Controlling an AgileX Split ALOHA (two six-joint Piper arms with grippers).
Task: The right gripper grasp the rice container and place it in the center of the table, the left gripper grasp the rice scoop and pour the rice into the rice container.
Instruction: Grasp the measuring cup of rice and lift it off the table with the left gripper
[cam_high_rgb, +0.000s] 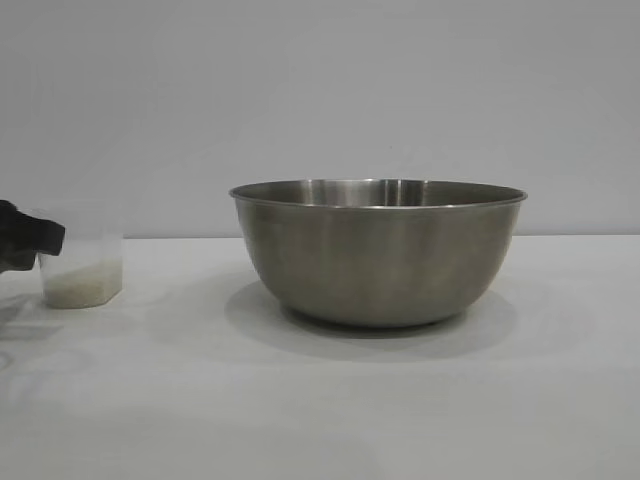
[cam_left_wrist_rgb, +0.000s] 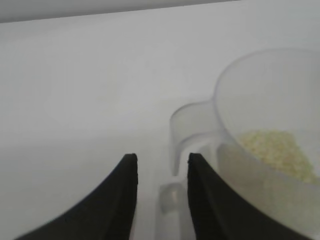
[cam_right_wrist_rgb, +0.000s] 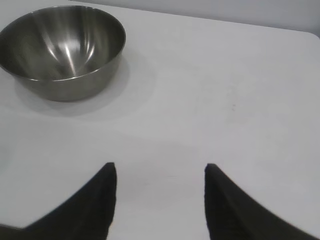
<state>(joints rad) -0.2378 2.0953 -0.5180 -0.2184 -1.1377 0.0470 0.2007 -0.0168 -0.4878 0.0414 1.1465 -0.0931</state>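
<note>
While the rice container (cam_high_rgb: 378, 255) stands upright near the middle of the table (cam_high_rgb: 320, 400), the rice scoop (cam_high_rgb: 82, 265) stands well apart from it at the exterior view's left edge, with the rice (cam_high_rgb: 80, 280) lying as a shallow layer in its bottom. The left gripper (cam_left_wrist_rgb: 161, 172) is right at the scoop: its fingers stand narrowly apart with the cup's side handle (cam_left_wrist_rgb: 187, 132) just ahead of the gap, and they hold nothing (whether a finger touches the handle cannot be told). In the exterior view only a black part of this gripper shows, beside the cup. The right gripper (cam_right_wrist_rgb: 160, 175) hangs over bare table well apart from the bowl, its fingers about half open and empty. No brand, label or writing can be read on the bowl or cup.
</note>
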